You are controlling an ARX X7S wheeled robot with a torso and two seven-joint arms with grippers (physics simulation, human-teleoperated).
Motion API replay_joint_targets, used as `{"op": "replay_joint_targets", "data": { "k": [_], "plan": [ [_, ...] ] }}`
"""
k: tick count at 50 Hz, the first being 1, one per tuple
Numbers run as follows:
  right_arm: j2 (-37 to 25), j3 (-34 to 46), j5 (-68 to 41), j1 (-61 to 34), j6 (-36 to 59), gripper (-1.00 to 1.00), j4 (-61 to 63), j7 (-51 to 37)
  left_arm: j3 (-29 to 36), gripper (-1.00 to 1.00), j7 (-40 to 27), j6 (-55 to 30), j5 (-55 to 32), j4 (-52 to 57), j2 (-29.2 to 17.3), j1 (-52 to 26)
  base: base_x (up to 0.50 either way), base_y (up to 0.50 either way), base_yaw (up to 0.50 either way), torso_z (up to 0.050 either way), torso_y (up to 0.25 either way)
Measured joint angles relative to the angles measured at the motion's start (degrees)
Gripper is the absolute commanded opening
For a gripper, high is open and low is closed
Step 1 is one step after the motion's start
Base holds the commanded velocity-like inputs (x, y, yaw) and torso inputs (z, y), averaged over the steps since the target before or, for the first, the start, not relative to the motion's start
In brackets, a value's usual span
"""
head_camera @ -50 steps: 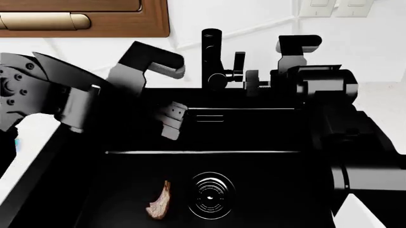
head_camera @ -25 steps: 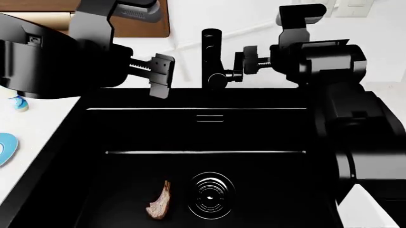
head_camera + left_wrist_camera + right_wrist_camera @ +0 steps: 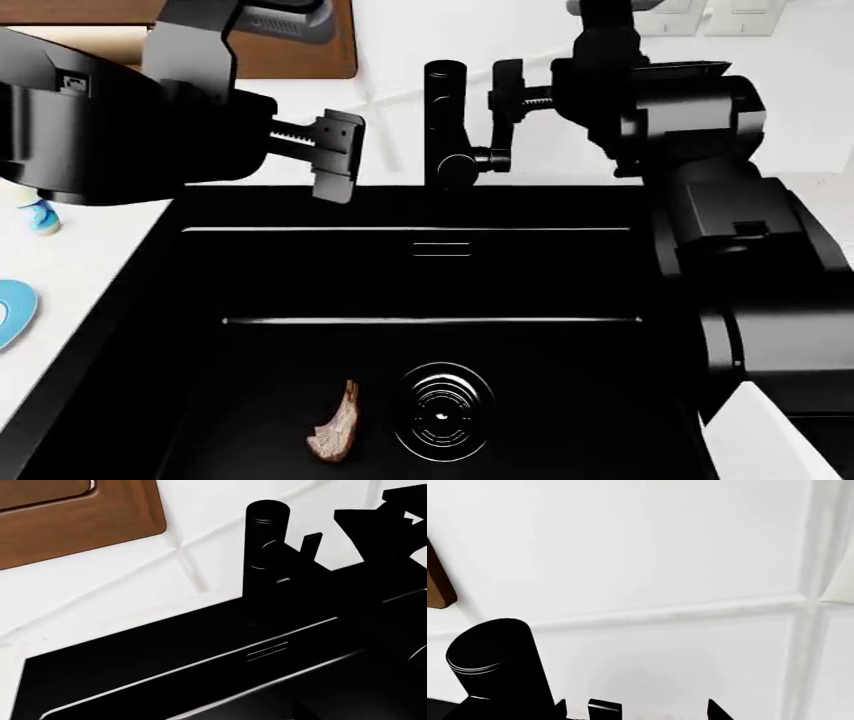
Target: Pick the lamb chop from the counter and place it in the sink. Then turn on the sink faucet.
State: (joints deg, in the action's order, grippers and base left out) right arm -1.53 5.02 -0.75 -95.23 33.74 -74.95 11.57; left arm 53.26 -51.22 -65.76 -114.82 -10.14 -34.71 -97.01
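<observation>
**Faucet step: right gripper at the lever, chop already in the basin**

While the chop (image 3: 335,424) lies flat on the floor of the sink (image 3: 200,290), just beside the ribbed round drain (image 3: 446,412), your remaining work is the faucet (image 3: 445,120). The right gripper (image 3: 513,90) stands at the lever (image 3: 503,100), which rises beside the black post from a round knob joint. I cannot tell how far its jaws are parted, nor whether they touch the lever; black on black hides the gap. The left gripper (image 3: 334,158) hangs over the back rim of the sink, its jaws wide open, holding nothing, well clear of the post.

Advice: set the fingers against the lever's flat side, away from the joint, and push along its arc. Do not shove against the post. Keep the left arm parked.

Materials: the faucet is a smooth, matte black cylinder with a thin ring near its cap. The basin is a black rectangle with a slim overflow slot (image 3: 441,248). The counter (image 3: 80,270) is flat and white. The chop is thin, curved and pale pink-tan with a brownish edge.
</observation>
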Motion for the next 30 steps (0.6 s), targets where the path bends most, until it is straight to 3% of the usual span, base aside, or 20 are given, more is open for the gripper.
{"op": "replay_joint_targets", "data": {
  "k": [30],
  "plan": [
    [1.27, -0.36, -2.07, 4.20, -4.83, 1.00, -0.04, -0.69, -0.12, 1.00, 2.33, 1.22, 2.58, 1.48, -1.28, 0.90, 0.00, 0.00, 0.00, 0.000, 0.000]
  ]
}}
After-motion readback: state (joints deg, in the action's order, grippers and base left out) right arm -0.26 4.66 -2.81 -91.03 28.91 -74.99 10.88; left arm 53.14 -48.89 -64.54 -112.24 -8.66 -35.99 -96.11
